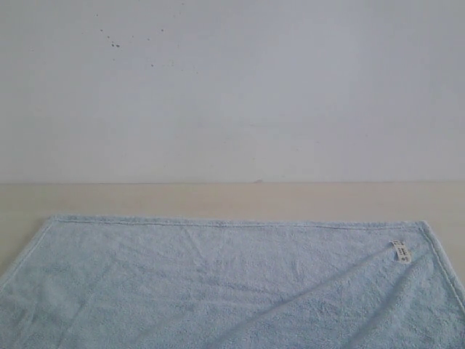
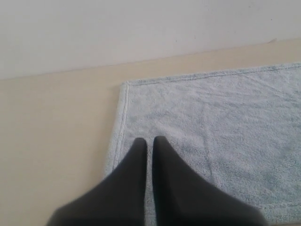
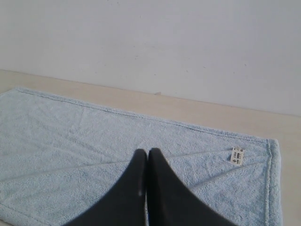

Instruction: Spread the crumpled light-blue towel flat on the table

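Note:
The light-blue towel (image 1: 218, 283) lies spread out on the beige table (image 1: 218, 198), with a few soft creases toward its right side and a small white label (image 1: 400, 251) near its far right corner. Neither gripper shows in the exterior view. In the left wrist view my left gripper (image 2: 149, 141) hangs shut and empty above the towel (image 2: 211, 122), close to its left hem. My right gripper (image 3: 146, 153) is also shut with nothing in it, over the towel (image 3: 70, 141), with the label (image 3: 237, 155) off to one side.
A plain white wall (image 1: 232, 87) rises behind the table's far edge. Bare tabletop (image 2: 51, 136) shows beside the towel's left hem and in a strip behind its far hem.

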